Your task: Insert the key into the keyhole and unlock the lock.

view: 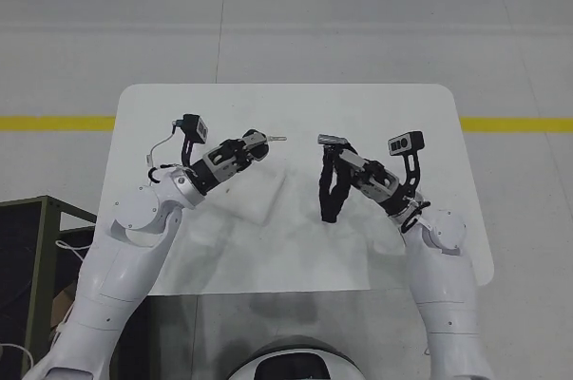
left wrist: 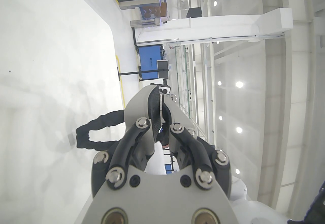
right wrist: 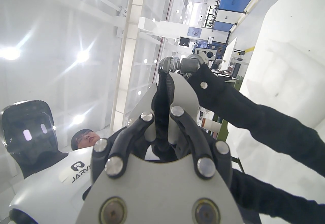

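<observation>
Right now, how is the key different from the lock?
The key is tiny, thin and straight; the lock is bigger, with a long black loop hanging from it. The key is pinched in the left gripper, the lock in the right gripper. The key is all silvery; the lock is silvery only at its head. Both are held over the table, not touching.

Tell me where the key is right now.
In the top view the key sticks out of the left claw over the table's far middle, its tip aimed at the lock in the right claw, a gap between them.
</observation>
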Motion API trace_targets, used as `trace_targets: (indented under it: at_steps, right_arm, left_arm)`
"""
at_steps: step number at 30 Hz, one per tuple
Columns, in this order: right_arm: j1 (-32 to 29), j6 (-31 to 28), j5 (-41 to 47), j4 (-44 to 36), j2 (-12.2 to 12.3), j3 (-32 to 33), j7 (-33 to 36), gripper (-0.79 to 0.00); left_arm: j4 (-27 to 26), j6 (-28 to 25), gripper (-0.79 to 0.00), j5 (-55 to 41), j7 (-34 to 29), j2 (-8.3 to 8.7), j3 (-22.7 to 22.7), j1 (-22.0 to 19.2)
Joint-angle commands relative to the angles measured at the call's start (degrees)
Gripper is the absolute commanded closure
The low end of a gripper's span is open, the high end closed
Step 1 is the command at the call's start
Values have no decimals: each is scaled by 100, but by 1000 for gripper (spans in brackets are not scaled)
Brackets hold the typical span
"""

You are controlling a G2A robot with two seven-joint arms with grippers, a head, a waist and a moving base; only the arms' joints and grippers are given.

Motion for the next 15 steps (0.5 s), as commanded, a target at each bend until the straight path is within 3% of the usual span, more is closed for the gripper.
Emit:
trace_targets:
  at_steps: [1, 15]
  right_arm:
    - [-129, -54, -496, -225, 8, -162, -98, 0]
    - [-173, -326, -362, -440, 185, -284, -98, 0]
  left_arm:
    - [-171, -42, 0, -47, 106, -26, 15, 143]
    - [-435, -260, 0, 467, 88, -119, 99, 368]
